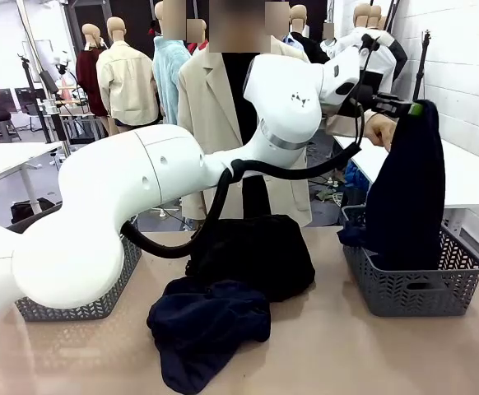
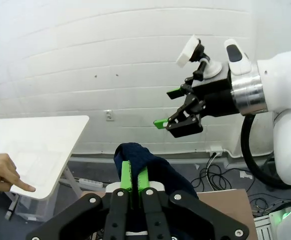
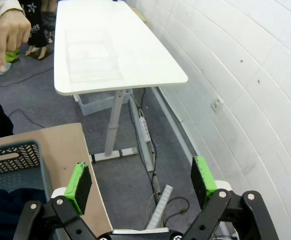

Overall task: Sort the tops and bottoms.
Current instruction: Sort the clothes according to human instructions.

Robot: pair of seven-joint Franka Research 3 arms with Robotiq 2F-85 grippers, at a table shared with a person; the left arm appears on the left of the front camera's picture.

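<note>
**Left wrist view: navy garment (image 2: 155, 167) over basket (image 1: 404, 300)**

The fingers (image 2: 126, 175) of the left gripper (image 2: 134, 172) are pinched shut on a fold of it. The cloth hangs into the grey basket at the right edge of the tabletop (image 1: 346, 354). It should be lowered before release, so nothing is draped over the rim. The right gripper (image 3: 141, 181) is spread wide, empty.

The left arm (image 1: 141, 189) is fat, round and white, with a silver ring (image 1: 282, 140) and a thick black cable (image 1: 220, 197). A small dark mark (image 1: 299, 99) may be a logo. The left gripper (image 2: 135, 176) and right gripper (image 3: 141, 182) are black with green pads (image 3: 79, 181) and shiny screws (image 3: 33, 205).
</note>
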